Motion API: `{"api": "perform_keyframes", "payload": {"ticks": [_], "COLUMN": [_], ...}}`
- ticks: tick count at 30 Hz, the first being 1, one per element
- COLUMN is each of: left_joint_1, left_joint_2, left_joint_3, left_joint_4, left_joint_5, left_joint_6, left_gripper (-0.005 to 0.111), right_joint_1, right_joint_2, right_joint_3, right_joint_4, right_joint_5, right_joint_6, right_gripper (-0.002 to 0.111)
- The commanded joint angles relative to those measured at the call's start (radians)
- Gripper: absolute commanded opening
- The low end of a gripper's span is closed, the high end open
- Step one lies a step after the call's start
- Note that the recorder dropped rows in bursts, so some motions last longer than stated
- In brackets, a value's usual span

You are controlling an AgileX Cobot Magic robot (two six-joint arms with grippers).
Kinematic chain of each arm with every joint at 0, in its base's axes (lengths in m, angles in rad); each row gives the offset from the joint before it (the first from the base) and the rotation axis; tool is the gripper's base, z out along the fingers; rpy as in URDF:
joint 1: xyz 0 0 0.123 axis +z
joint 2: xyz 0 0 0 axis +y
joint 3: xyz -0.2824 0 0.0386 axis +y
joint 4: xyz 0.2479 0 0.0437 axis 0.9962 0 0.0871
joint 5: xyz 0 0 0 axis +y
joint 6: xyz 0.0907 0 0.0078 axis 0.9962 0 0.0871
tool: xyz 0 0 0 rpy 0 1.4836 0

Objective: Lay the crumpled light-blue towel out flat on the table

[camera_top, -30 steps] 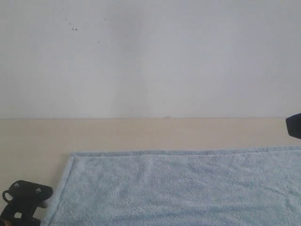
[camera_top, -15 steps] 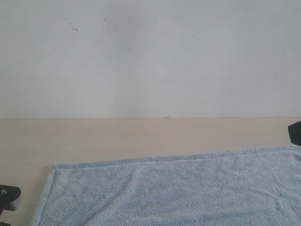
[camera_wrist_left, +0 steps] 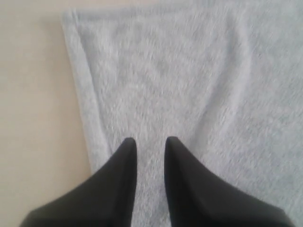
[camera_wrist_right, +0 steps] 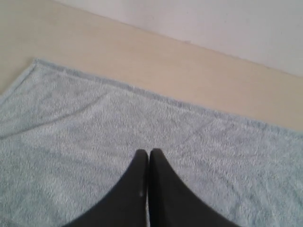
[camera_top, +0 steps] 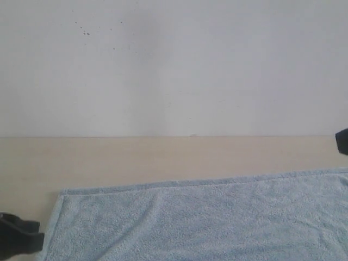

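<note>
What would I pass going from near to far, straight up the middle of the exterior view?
light-blue towel → table, a bare strip → white wall

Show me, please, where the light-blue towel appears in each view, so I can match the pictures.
Exterior view: the towel fills the lower part, up to the right edge.
Left wrist view: the towel lies below and ahead of the left pincer.
Right wrist view: the towel lies below the right pincer, before the wall.
Shared landmark: the towel's hemmed corner.
</note>
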Motion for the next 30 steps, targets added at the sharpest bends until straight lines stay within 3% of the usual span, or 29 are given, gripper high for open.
{"api": "perform_keyframes", "payload": {"ticks": [1, 15, 30], "left_joint_1": [0.003, 0.003, 0.003], "left_joint_2": [-0.152, -0.736, -0.983], "left_joint_3": [-0.056, -0.025, -0.006], "left_joint_4": [0.006, 0.006, -0.001], "left_joint_5": [0.039, 0.198, 0.436], "left_joint_6": [-0.002, 0.014, 0.012], "left_gripper": [0.022, 0.022, 0.022], "right_joint_1": [0.001, 0.001, 0.001], "right_joint_2": [-0.077, -0.443, -0.745], "right_joint_3": [0.002, 0.002, 0.200], "right_joint_4": [0.003, 0.039, 0.136], "right_joint_5": [-0.075, 0.071, 0.202], "right_joint_6": [-0.015, -0.026, 0.053], "right_gripper": [0.000, 0.000, 0.000]}}
